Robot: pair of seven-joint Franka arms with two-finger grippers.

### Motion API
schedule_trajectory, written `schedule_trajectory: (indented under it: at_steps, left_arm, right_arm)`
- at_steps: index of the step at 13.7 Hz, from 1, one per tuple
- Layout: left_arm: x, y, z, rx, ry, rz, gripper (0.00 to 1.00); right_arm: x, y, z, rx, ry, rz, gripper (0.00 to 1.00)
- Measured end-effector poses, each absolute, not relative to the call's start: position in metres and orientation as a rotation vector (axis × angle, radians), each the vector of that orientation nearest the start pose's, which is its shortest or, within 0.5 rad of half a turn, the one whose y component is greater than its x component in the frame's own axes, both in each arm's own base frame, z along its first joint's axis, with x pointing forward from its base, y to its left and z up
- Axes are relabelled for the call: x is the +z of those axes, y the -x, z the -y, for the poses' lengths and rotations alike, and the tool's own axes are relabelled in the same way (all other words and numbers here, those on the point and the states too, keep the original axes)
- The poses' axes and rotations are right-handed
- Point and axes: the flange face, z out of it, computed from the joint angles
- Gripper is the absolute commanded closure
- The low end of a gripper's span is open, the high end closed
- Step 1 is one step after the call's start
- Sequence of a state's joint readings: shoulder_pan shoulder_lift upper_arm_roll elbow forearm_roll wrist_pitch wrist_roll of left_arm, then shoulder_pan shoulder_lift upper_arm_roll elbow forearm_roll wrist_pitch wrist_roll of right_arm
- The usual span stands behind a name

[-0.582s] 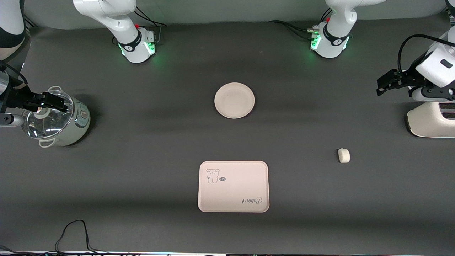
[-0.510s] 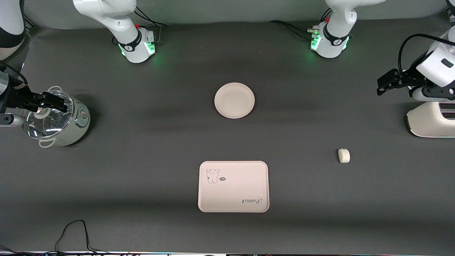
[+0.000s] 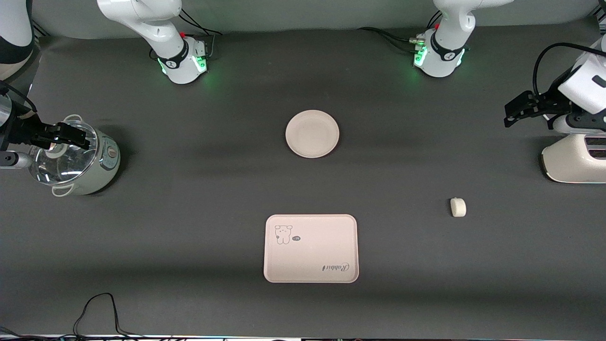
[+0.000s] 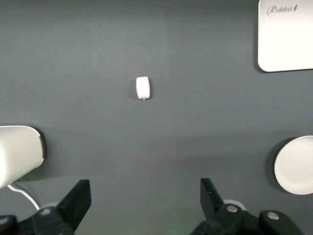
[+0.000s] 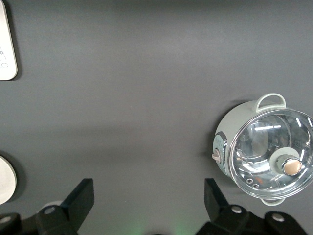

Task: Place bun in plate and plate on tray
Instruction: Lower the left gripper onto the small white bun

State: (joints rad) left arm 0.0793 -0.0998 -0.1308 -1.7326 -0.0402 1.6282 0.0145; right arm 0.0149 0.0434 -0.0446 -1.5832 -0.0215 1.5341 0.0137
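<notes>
Left end effector (image 3: 512,113): fingers spread wide, empty, raised over the table (image 3: 189,189) at the left arm's end beside a white appliance (image 3: 573,158); it has shifted slightly outward since the earlier frame. Right end effector (image 3: 71,136): fingers wide apart, empty, waiting over a glass-lidded cooker (image 3: 75,158), unchanged. Bun (image 3: 458,207): on the table, toward the left arm's end, untouched. Plate (image 3: 312,133): mid-table, bare. Tray (image 3: 311,248): nearer the front camera than the plate, well apart from it; bears a cartoon animal and the script word "Rabbit".
</notes>
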Motion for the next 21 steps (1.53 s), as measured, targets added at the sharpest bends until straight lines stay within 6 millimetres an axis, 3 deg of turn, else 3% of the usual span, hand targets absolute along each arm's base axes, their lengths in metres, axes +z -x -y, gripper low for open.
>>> schedule_trajectory:
  at_steps: [3, 7, 11, 13, 17, 21]
  left_arm:
    - [0.576, -0.55, 0.034, 0.0, 3.175, -0.099, 0.0]
    - [0.493, -0.602, 0.029, -0.021, 3.163, -0.105, 0.0]
    - [0.413, -0.634, 0.028, -0.012, 3.126, -0.144, 0.0]
    - [0.374, -0.638, 0.03, -0.051, 3.128, -0.147, 0.0]
    - [0.301, -0.626, 0.032, -0.079, 3.134, -0.148, 0.0]
    - [0.258, -0.619, 0.031, -0.017, 3.129, -0.146, 0.0]
  right_arm:
    - [0.591, -0.562, 0.019, 0.147, 3.16, -0.068, 0.0]
    - [0.591, -0.562, 0.019, 0.148, 3.16, -0.068, 0.0]
    - [0.591, -0.562, 0.018, 0.149, 3.16, -0.068, 0.0]
    - [0.591, -0.562, 0.018, 0.149, 3.16, -0.068, 0.0]
    - [0.59, -0.562, 0.018, 0.15, 3.16, -0.068, 0.0]
    - [0.59, -0.562, 0.018, 0.15, 3.16, -0.068, 0.0]
